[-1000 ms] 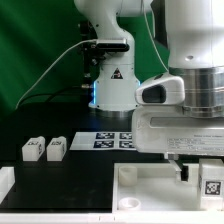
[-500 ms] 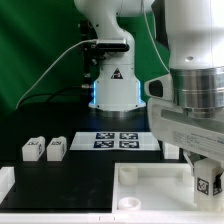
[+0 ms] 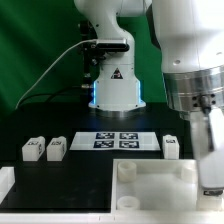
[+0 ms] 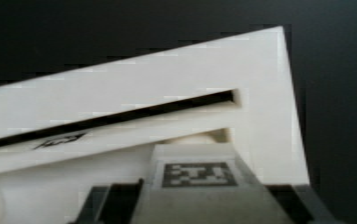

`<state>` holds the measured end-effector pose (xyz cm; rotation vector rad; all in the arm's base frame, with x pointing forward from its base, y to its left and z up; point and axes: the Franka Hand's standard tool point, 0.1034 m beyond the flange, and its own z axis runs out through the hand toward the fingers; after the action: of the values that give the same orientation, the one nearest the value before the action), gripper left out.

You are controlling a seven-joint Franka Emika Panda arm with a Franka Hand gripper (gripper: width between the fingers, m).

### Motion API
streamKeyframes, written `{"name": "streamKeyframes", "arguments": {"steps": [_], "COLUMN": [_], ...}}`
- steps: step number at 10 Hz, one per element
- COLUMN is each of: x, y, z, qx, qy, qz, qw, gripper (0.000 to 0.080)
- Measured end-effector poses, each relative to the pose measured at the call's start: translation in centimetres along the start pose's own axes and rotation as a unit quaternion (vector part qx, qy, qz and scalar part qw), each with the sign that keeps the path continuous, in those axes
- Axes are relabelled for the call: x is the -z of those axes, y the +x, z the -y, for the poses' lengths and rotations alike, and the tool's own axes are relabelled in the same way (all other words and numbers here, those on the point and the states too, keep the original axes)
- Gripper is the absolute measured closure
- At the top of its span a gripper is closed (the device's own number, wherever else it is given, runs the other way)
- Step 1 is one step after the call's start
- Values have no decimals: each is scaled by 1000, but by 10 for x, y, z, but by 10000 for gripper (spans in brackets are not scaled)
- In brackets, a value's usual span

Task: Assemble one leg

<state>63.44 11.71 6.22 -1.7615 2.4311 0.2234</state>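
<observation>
My gripper (image 3: 212, 170) hangs at the exterior view's right edge, over the right end of the large white tray (image 3: 150, 180). In the wrist view the gripper (image 4: 201, 203) is shut on a leg (image 4: 196, 172), a white block with its square tag facing the camera. Dark fingers (image 4: 118, 203) stand on either side of the leg. The tray (image 4: 139, 105) with a long slot lies close below it. In the exterior view the held leg is blurred at the frame edge. Two loose legs (image 3: 32, 150) (image 3: 55, 149) lie at the left, and a third (image 3: 171, 146) lies behind the tray.
The marker board (image 3: 115, 140) lies flat at the table's middle, in front of the robot base (image 3: 113, 90). A white block edge (image 3: 5, 182) shows at the front left. A green backdrop stands behind.
The gripper with the leg has stayed almost in place. The wrist has turned, and the third loose leg behind the tray has come into view.
</observation>
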Motion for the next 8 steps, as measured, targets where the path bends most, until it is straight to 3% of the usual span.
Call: {"name": "streamKeyframes", "arguments": {"steps": [4, 6, 8], "x": [0, 8, 30], "y": [2, -1, -10], "z": [-1, -9, -20], "qx": [-36, -15, -7], "qy": [0, 3, 8], "qz": [-12, -9, 0], "qw": [999, 1000, 1000], "gripper": [505, 194, 164]}}
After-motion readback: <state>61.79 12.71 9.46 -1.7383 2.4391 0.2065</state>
